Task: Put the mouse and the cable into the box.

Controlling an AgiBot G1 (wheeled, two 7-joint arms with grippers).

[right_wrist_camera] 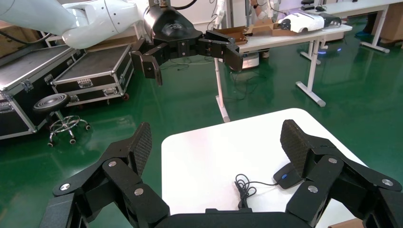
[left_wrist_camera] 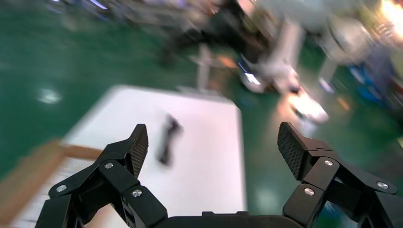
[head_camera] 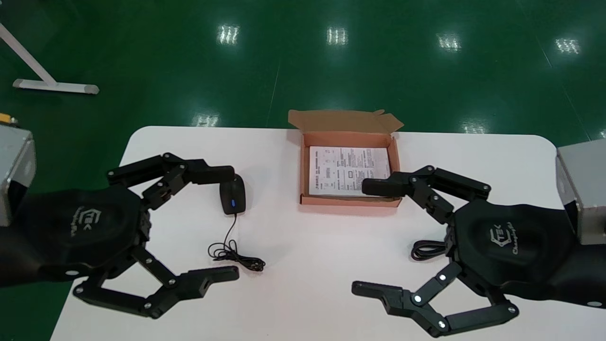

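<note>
the mouse lies on the desk left of the open box, and its thin cord trails into a loose coil. it is judged light, rigid and smooth-shelled. grip across its flanks and expect the limp cord to drag. the cable, a soft coiled bundle, is partly hidden by the right gripper. pinch across the whole bundle. the left gripper and the right gripper both have jaws wide and empty. count: one mouse, one cable, one box, one printed sheet inside.
</note>
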